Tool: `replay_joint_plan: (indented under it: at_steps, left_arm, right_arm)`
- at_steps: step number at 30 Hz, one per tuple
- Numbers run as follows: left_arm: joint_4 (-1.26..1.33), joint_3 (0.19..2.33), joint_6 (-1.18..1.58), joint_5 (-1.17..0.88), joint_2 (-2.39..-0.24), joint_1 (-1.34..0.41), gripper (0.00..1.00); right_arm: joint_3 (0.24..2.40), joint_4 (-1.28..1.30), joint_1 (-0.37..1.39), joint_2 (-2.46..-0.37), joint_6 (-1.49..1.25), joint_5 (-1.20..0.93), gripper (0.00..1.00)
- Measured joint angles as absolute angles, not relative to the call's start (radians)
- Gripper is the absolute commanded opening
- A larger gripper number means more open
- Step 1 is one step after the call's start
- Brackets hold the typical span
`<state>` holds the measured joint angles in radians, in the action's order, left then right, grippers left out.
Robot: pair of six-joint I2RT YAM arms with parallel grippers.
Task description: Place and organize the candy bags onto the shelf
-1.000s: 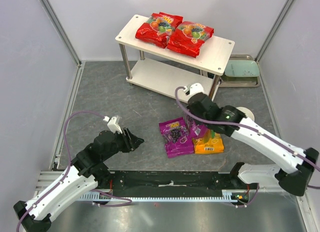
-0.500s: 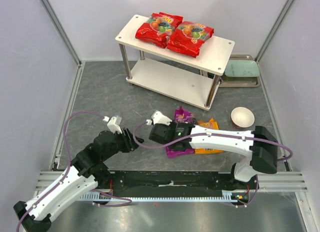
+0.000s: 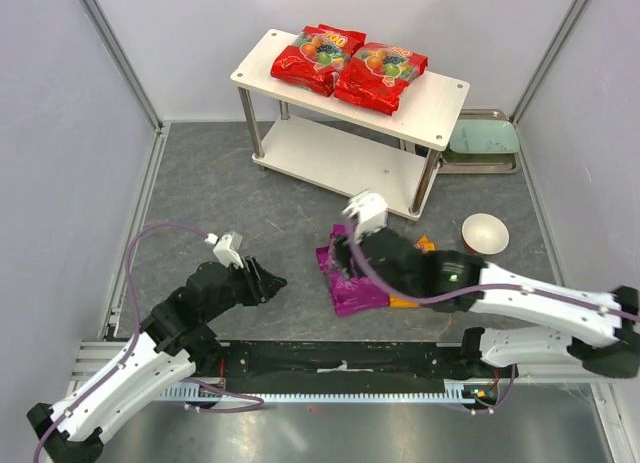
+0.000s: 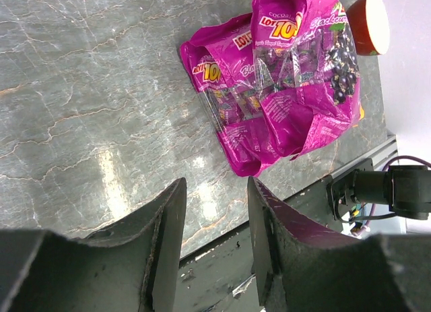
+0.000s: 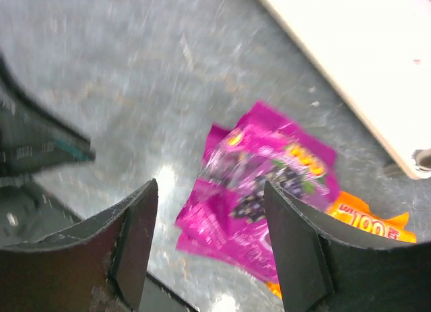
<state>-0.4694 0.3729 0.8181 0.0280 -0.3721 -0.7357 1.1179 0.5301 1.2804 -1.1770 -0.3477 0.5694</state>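
The right gripper [image 5: 210,191] hangs with jaws apart and empty, above two glossy purple plastic candy pouches [image 5: 269,170]. The left gripper [image 4: 215,187], half-parted and empty, faces them from nearby.

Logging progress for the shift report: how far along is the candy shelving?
Done: three red bags lie together on top of the shelf. In hand: nothing; the right gripper hangs open over the two purple bags, the left gripper open and empty. Left: both purple bags and the orange bag on the table.
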Motion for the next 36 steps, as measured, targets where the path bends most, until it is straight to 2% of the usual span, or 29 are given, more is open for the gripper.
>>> replay_joint_plan:
  at_steps: [4,6,8,11,20,25,28,36]
  left_arm:
    - [-0.467,0.373,0.818,0.026,-0.378,-0.736,0.49]
    - [-0.463,0.373,0.818,0.025,-0.386,-0.736,0.48]
    - [-0.461,0.373,0.818,0.025,-0.393,-0.736,0.48]
    - [-0.457,0.373,0.818,0.023,-0.399,-0.736,0.48]
    - [-0.438,0.373,0.818,0.021,-0.422,-0.736,0.48]
    - [-0.435,0.376,0.818,0.018,-0.44,-0.736,0.48]
    - [-0.432,0.377,0.818,0.017,-0.437,-0.736,0.48]
    - [-0.432,0.377,0.818,0.017,-0.423,-0.736,0.48]
  right_arm:
    - [1.057,0.505,1.12,-1.031,-0.424,0.61,0.74]
    - [0.99,0.506,1.029,-0.983,-0.474,0.626,0.79]
    - [0.913,0.513,0.977,-0.958,-0.525,0.627,0.9]
    - [0.804,0.509,0.944,-0.935,-0.595,0.615,0.96]
    - [0.556,0.345,0.843,-0.739,-0.758,0.496,0.98]
    - [0.457,0.204,0.784,-0.731,-0.82,0.386,0.95]
    - [0.377,0.106,0.748,-0.738,-0.866,0.306,0.9]
    - [0.253,-0.146,0.69,-0.791,-0.961,0.125,0.65]
